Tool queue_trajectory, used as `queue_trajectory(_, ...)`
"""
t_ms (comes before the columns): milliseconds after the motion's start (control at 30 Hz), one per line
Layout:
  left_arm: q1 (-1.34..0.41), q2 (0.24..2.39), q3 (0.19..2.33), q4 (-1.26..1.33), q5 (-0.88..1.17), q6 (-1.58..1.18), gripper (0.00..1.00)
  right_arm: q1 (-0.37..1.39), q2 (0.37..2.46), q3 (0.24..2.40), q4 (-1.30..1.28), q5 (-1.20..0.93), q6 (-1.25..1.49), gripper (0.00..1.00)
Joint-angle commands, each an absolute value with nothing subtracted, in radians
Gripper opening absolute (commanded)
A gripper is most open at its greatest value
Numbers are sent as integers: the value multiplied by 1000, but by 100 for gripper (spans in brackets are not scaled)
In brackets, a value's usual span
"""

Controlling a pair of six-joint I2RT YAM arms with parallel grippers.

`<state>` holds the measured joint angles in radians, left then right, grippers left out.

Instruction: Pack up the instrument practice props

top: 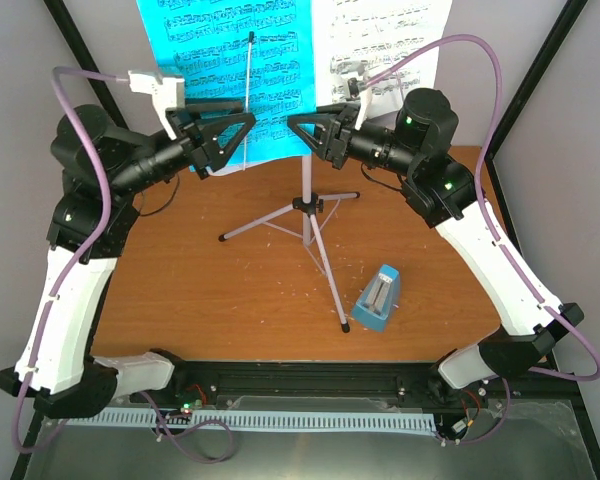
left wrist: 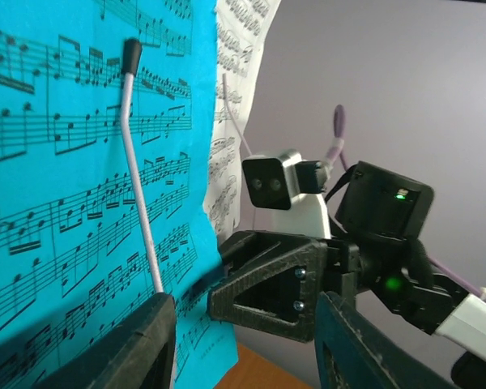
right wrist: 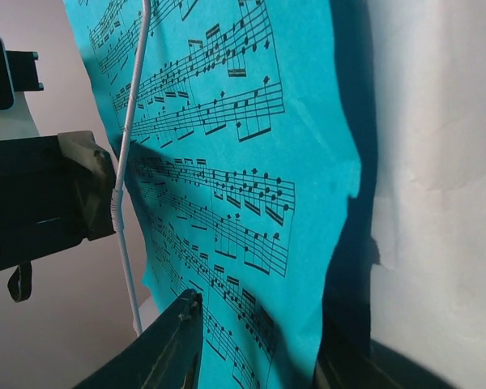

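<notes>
As blue sheet (right wrist: 251, 162) hangs vertical w/ its lower edge between both pairs, I'd pinch there. Left fingers (left wrist: 138, 348) approx half open, right fingers (right wrist: 174, 340) narrower, neither gripping afaict.

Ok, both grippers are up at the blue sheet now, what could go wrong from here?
1. The thin wire retainer lies across the blue sheet; pulling could tear the paper or tip the tripod stand.
2. The left gripper and right gripper face each other closely and might collide.
3. The white sheet alongside could get dragged off.
</notes>
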<state>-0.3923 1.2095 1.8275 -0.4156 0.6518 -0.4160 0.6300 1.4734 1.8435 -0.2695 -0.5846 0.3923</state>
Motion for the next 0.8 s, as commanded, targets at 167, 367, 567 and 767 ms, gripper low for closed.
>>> queue_trajectory(167, -572, 1283, 1945, -531, 318, -284, 44, 640, 1469, 1862, -280, -582, 366, 26)
queue_trajectory(367, -624, 1292, 1947, -532, 219, -265, 44, 640, 1455, 1852, -287, -566, 348, 26)
queue_trajectory(567, -624, 1269, 1921, -521, 165, -270, 44, 640, 1444, 1843, -290, -551, 335, 17)
queue_trajectory(767, -625, 1259, 1913, -513, 164, -272, 42, 640, 1438, 1832, -284, -541, 333, 10)
